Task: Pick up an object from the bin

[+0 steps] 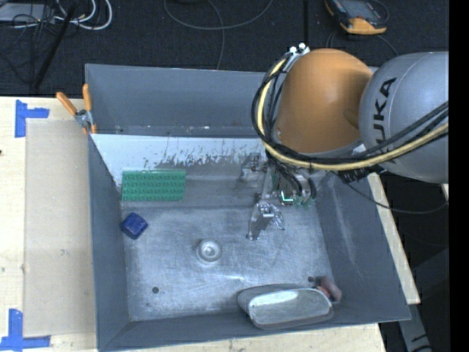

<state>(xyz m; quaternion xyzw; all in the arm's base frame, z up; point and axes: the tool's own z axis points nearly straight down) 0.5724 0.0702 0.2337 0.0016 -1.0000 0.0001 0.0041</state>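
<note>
You have a few loose things on the floor of the bin [176,288]. At ten o'clock a green studded building plate [153,186] lies flat by the back wall. At nine o'clock, just below it, sits a small blue block [133,226], tilted. Near the centre rests a small silvery round cap [209,251]. At five o'clock a grey oval dish [287,305] lies along the front wall.
</note>
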